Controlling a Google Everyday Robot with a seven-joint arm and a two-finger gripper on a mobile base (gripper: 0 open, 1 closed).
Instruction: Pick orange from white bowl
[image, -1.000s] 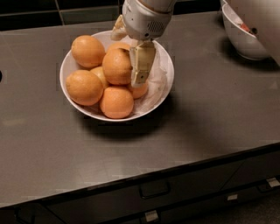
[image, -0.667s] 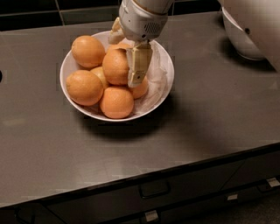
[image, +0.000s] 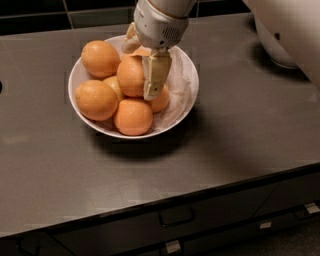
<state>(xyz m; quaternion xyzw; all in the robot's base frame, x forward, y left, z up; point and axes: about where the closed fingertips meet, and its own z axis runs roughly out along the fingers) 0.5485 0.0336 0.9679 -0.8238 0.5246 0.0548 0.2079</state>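
**A:** The gripper hangs low over the white bowl, and its arm runs straight off the top edge!

**B:** It blocks the bowl's far rim, and most of one tucked-under orange too.

**A:** It also covers the central orange on its right flank. The small orange beside the paper liner is only half showing.

**B:** Top right, a white robot body is cropped at the corner. It masks a pale round object that I can't identify.

**A:** There's a dark spot clipped at the left edge, and the drawers run off the bottom.
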